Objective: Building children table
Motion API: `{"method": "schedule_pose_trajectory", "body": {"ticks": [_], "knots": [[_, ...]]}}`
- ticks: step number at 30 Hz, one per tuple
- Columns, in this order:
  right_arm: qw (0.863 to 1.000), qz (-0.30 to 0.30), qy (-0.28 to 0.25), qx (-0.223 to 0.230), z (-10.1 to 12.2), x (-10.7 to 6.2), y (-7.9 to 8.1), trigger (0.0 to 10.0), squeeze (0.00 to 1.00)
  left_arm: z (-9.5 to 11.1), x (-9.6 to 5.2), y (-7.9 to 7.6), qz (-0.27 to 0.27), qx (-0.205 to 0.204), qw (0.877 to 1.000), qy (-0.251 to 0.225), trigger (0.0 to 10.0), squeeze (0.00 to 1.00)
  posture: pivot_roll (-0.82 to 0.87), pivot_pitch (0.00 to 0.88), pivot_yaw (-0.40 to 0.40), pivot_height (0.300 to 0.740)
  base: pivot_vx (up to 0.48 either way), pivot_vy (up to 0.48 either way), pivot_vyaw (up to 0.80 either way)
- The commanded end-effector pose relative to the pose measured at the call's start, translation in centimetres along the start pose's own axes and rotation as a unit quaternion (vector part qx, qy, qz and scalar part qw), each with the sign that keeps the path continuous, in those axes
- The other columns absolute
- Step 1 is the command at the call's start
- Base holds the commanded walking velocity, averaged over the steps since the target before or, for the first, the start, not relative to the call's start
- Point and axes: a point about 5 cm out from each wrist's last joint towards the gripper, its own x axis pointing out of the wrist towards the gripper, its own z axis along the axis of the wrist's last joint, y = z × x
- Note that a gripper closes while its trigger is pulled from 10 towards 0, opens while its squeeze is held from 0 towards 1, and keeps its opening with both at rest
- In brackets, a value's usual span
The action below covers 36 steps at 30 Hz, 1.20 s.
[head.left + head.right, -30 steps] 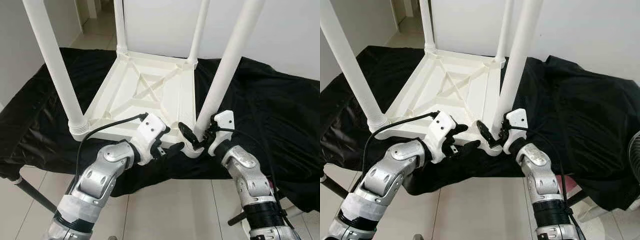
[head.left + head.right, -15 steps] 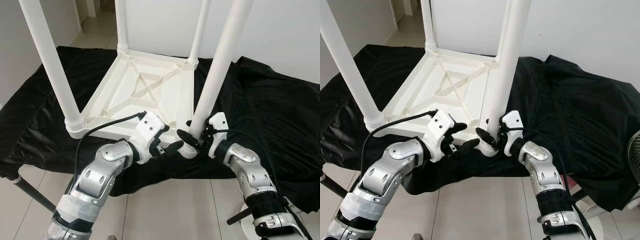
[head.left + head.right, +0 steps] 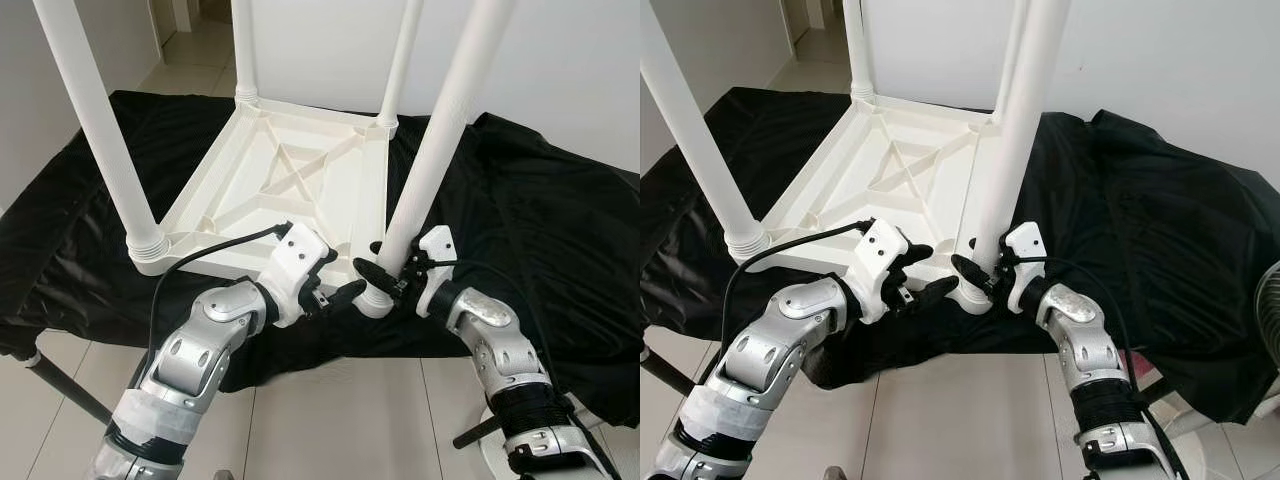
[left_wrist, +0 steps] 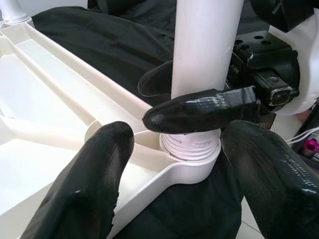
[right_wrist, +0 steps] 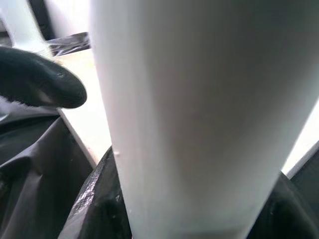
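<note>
White plastic children's table (image 3: 290, 180) lies upside down on a black cloth (image 3: 540, 220) draped over a low surface; pale tiled floor (image 3: 330, 420) in front. Underside shows crossed ribs. Far legs (image 3: 243, 50) stand upright in the two back corners. Near-left leg (image 3: 100, 130) is seated in its ribbed corner socket.

Near-right leg (image 3: 440, 140) leans slightly, its threaded foot sitting in the front-right corner socket (image 4: 192, 149); a few threads are visible above the collar in the left wrist view.

Right hand (image 3: 385, 272) reaches in from the right, forearm angled up from below, its two black fingers (image 4: 199, 109) wrapped one each side of that leg just above the socket, clamped on it. The right wrist view has the leg close against the palm.

Left hand (image 3: 335, 290) comes from the lower left, elbow bent, white wrist housing just above the table's front rim. Its fingers (image 4: 84, 184) are spread apart, holding nothing, pointing at the same corner socket, tips just beside the rim. A black cable (image 3: 215, 250) loops from the left wrist over the table's edge.
</note>
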Motion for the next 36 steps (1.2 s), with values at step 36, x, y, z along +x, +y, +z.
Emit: {"method": "schedule_pose_trajectory", "body": {"ticks": [36], "knots": [[0.95, -0.304, -0.031, 0.059, 0.0, -0.3, 4.1, 10.0, 0.05, -0.3, -0.3, -0.5, -0.009, 0.004, 1.0, 0.011, 10.0, 0.0, 0.01, 0.063, -0.063, 0.74, 0.0, 0.0, 0.0]]}}
